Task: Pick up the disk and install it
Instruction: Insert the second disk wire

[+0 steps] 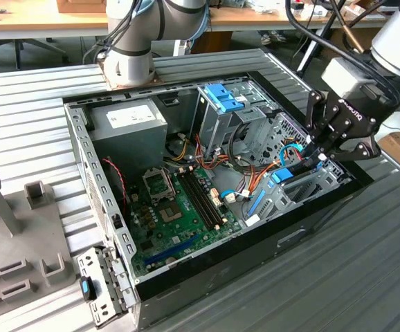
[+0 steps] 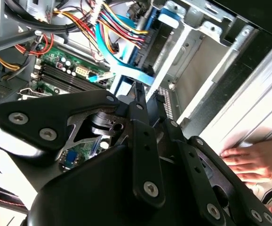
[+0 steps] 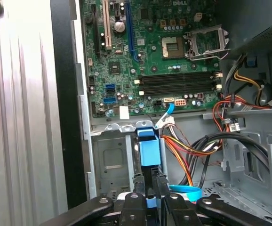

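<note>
Inside the drive bay (image 1: 304, 190), fingers (image 3: 148, 190) grasp what looks like the disk (image 3: 149, 150), edge-on, upright

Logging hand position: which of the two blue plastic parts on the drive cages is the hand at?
The hand is at the blue part on the lower cage, at the exterior view's right. The other, the blue latch, tops the tall cage farther back.

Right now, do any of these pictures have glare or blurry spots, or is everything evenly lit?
In the second wrist view, the ribbed table beside the computer case is washed out to near white, and the gripper up close looks dark against it. In the first wrist view, the motherboard is evenly lit. In the exterior view, light is even, with soft shadow inside the case.
</note>
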`<state>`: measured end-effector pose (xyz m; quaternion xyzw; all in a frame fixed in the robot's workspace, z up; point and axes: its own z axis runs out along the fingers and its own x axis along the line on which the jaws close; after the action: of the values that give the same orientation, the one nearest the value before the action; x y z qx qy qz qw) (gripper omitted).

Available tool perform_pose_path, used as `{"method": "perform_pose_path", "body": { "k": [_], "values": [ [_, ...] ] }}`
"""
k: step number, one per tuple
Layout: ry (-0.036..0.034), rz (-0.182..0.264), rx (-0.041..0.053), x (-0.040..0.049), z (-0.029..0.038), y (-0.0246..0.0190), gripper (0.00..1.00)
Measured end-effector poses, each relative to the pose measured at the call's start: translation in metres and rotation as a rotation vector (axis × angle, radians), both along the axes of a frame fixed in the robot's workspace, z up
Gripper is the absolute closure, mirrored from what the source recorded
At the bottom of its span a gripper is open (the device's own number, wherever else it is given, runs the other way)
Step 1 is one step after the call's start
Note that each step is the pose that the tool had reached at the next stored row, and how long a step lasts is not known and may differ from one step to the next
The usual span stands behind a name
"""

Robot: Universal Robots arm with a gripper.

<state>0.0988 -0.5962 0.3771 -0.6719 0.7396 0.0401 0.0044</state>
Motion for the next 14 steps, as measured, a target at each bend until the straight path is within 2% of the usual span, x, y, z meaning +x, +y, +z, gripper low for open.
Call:
{"method": "perform_pose_path", "body": {
  "k": [2,3,4,5,6,7,8,11,13,14],
  "values": [
    [0.0000,0.000,0.0087,-0.0001,-0.0002,-0.0048,0.76],
    [0.0000,0.000,0.0285,0.0000,-0.0007,-0.0071,0.76],
    [0.0000,0.000,0.0778,0.0000,-0.0013,-0.0093,0.76],
    [0.0015,0.000,0.0906,0.0003,-0.0030,-0.0156,0.76],
    [0.0035,0.000,0.0912,0.0004,-0.0036,-0.0199,0.76],
    [0.0045,0.000,0.0963,0.0003,-0.0059,-0.0244,0.76],
    [0.0046,0.000,0.1084,0.0004,-0.0091,-0.0268,0.76],
    [0.0046,-0.001,0.1191,0.0005,-0.0112,-0.0273,0.76],
    [0.0045,-0.001,0.1198,0.0005,-0.0073,-0.0273,0.76],
    [0.0045,-0.001,0.1249,0.0004,-0.0032,-0.0274,0.76]
  ]
}}
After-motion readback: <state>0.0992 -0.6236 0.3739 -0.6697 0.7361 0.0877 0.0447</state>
